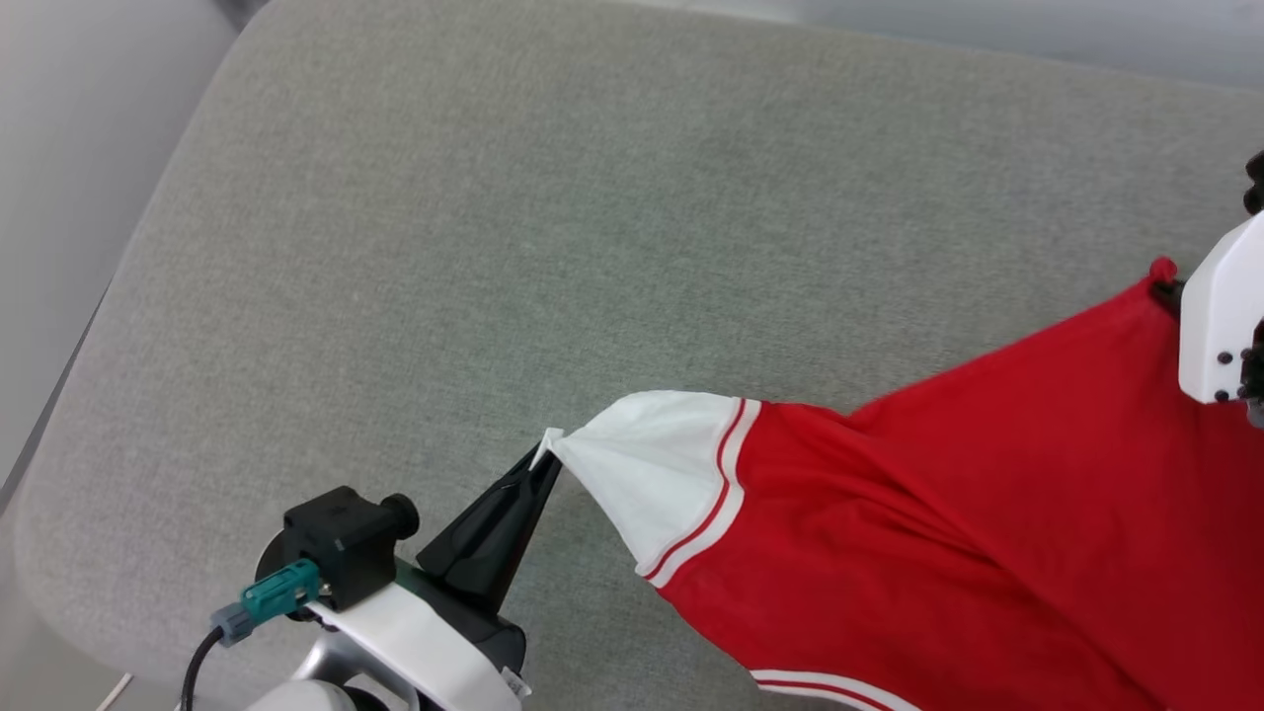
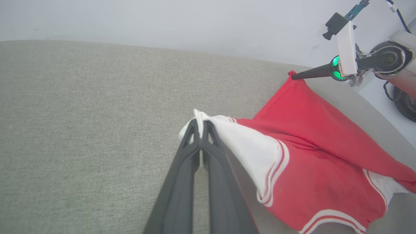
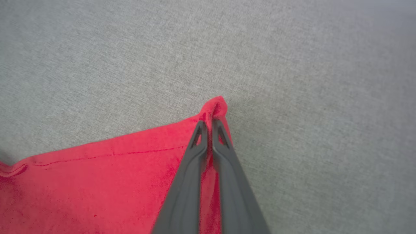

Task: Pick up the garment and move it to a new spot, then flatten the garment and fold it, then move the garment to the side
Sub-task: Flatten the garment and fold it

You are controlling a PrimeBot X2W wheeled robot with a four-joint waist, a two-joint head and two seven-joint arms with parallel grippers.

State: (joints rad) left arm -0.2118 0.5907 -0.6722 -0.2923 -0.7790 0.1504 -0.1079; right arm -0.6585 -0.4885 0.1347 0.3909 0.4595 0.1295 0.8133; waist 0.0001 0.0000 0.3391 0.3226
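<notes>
The garment [image 1: 968,513], a red jersey T-shirt with white sleeves and striped trim, hangs stretched between both grippers above the grey cushion [image 1: 592,217]. My left gripper [image 1: 546,464] is shut on the tip of a white sleeve [image 1: 652,474]; the left wrist view shows the same pinch, gripper [image 2: 201,123] on sleeve [image 2: 250,149]. My right gripper [image 3: 211,122] is shut on a red corner of the garment [image 3: 97,188]. In the head view that corner [image 1: 1163,269] pokes out beside the white right wrist housing [image 1: 1220,316]. The lettering is hidden.
The cushion's rounded edges run along the left and bottom left of the head view, with pale floor [image 1: 59,197] beyond. The left wrist view shows a pale wall [image 2: 162,19] behind the cushion [image 2: 81,130]. Bare grey fabric lies to the garment's left and far side.
</notes>
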